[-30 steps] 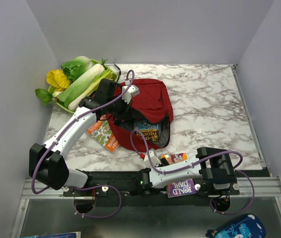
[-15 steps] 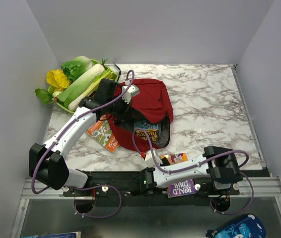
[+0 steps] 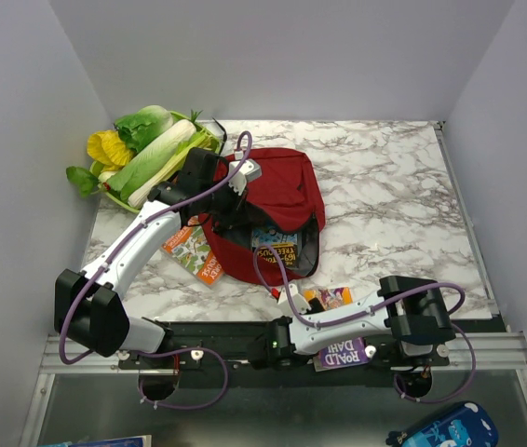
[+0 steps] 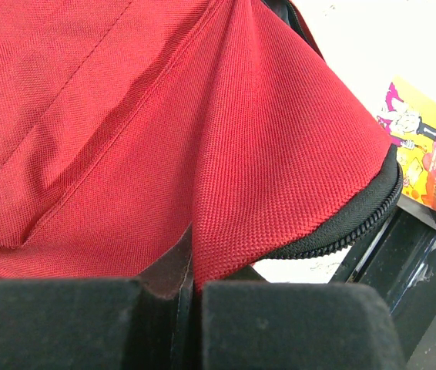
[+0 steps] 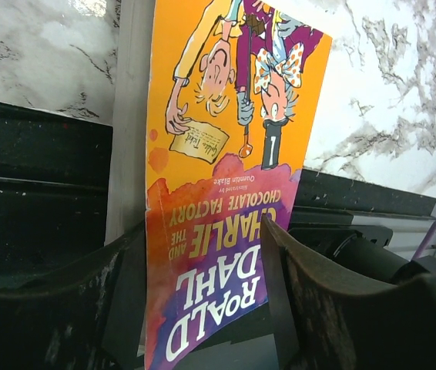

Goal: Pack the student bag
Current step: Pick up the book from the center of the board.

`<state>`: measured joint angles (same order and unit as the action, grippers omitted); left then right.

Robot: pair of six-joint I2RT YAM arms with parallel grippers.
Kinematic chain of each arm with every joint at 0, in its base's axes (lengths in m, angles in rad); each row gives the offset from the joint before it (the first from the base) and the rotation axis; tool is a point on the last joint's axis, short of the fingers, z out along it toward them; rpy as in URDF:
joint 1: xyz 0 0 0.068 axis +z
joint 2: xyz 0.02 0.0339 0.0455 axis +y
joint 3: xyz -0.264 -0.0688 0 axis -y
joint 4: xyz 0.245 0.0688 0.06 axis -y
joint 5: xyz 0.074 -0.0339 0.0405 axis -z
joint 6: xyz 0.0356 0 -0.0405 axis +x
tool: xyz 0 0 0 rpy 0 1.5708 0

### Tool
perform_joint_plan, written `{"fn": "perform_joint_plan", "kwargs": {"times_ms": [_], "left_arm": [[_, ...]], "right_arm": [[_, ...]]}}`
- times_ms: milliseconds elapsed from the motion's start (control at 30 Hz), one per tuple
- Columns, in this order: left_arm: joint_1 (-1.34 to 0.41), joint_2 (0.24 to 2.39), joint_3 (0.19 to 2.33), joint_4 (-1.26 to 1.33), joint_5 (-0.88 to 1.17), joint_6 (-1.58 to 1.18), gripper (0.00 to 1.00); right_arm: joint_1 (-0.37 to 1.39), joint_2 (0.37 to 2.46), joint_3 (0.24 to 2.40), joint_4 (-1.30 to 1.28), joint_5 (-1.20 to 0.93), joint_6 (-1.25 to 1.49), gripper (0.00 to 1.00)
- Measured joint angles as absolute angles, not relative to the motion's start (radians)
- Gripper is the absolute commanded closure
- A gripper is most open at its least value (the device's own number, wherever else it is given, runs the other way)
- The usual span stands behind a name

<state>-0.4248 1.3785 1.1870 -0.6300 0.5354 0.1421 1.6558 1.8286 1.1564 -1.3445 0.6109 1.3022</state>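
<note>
The step in hand is loading a book while the bag is held open. The student bag lies in the middle of the counter, dark red, its zipped mouth turned toward the arm bases. One paperback already shows inside that mouth. Another book lies flat on the counter just left of the bag, and a basket of leafy greens sits behind the bag on its left.

The left pincer is closed tight on a fold of the bag's red fabric just above the zipper, on the bag's left side, and it lifts the flap.

The right pincer is in front of the bag, at the counter's near edge. Its fingers stand on either side of the Charlie and the Chocolate Factory paperback, which juts over the rail there. The fingers are still closing, so I do not yet read this as a grip on the book.

Next, as I judge it, the right arm must finish closing on the paperback and raise it clear of the rail. It must then carry it toward the bag and slide it in under the lifted flap beside the book already there.
</note>
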Motion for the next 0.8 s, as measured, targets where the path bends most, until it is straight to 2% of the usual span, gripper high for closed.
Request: {"fn": "perform_joint_plan", "kwargs": {"times_ms": [233, 300, 367, 400, 433, 467, 600, 800], "left_arm": [[-0.425, 1.378, 1.187, -0.63, 0.535, 0.142, 1.0], [-0.425, 1.378, 1.187, -0.63, 0.535, 0.142, 1.0], [-0.425, 1.378, 1.187, -0.63, 0.535, 0.142, 1.0], [-0.425, 1.378, 1.187, -0.63, 0.535, 0.142, 1.0], [-0.425, 1.378, 1.187, -0.63, 0.535, 0.142, 1.0], [-0.425, 1.378, 1.187, -0.63, 0.535, 0.142, 1.0], [-0.425, 1.378, 1.187, -0.63, 0.535, 0.142, 1.0], [-0.425, 1.382, 1.187, -0.631, 0.535, 0.145, 1.0]], "right_arm": [[1.656, 1.839, 1.155, -1.345, 0.613, 1.309, 0.46], [1.656, 1.861, 1.147, -1.345, 0.616, 1.31, 0.52], [1.656, 1.893, 1.139, -1.347, 0.623, 1.311, 0.64], [1.657, 1.906, 1.138, -1.35, 0.628, 1.311, 0.85], [1.657, 1.912, 1.137, -1.351, 0.633, 1.312, 0.96], [1.657, 1.913, 1.134, -1.353, 0.637, 1.312, 0.99], [1.657, 1.887, 1.122, -1.352, 0.645, 1.308, 1.0], [1.66, 1.716, 1.143, -1.354, 0.693, 1.247, 1.0]]}}
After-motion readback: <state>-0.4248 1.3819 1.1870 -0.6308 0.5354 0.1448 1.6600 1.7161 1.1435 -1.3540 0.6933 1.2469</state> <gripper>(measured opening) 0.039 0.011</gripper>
